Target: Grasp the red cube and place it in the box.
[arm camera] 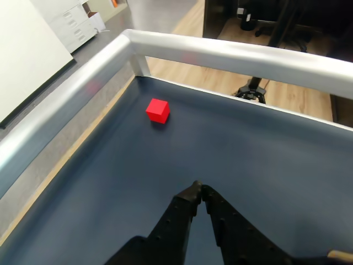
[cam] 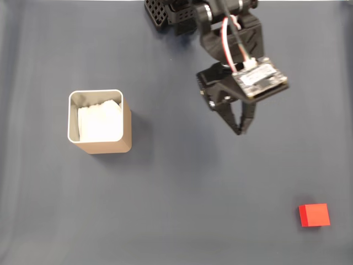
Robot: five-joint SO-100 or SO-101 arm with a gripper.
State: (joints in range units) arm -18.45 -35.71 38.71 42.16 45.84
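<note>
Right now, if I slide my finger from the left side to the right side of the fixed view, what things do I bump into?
The box → the end effector, its tips together over the dark mat → the red cube, sitting near the bottom right corner.

**Arm and claw: pose and state**

1 black arm, entering the fixed view from the top edge and reaching downward and rightward in frame. Wrist carries an exposed circuit board with red and white wires. Claw (cam: 240, 130): 2 black fingers, tapered, tips meeting at a point, nothing between them. Wrist view: claw (arm camera: 198, 190) rises from the bottom edge, fingertips (arm camera: 191, 193) touching, held above the surface.
</note>
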